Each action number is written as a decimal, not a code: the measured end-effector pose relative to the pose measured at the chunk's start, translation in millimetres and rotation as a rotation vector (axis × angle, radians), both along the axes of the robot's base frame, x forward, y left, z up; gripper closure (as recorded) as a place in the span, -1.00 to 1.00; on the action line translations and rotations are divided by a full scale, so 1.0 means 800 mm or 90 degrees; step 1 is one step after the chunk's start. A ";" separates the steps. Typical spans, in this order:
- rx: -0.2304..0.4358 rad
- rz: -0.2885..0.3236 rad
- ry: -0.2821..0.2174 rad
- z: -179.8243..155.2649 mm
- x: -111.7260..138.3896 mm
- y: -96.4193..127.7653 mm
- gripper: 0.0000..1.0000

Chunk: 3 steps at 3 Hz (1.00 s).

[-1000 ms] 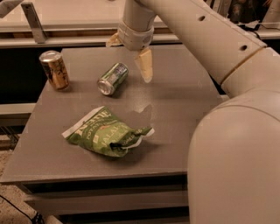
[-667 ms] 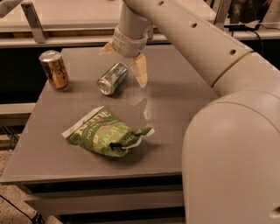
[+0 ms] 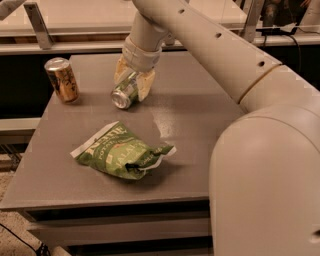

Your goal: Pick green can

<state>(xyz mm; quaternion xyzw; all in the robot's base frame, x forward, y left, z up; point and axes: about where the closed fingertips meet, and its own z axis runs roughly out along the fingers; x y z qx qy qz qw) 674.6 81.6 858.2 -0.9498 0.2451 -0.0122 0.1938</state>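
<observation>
Green can [image 3: 124, 94], shiny cylinder lying sideways, gripper [image 3: 133, 80] over it, matte table [image 3: 200, 112]

A matte grey rectangular table [image 3: 200, 115] stood under warm light; behind it ran a long pale counter [image 3: 75, 14].

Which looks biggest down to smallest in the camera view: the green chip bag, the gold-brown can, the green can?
1. Green chip bag, clearly largest.
2. Gold-brown can and green can: not ranked; the green can lies on its side, foreshortened and partly hidden by the gripper over it.
</observation>
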 end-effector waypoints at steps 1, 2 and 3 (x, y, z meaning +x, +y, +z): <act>0.010 0.016 0.002 0.001 -0.005 0.013 0.27; 0.046 -0.003 0.015 0.007 -0.003 0.014 0.74; 0.113 -0.035 0.025 0.023 0.001 0.007 1.00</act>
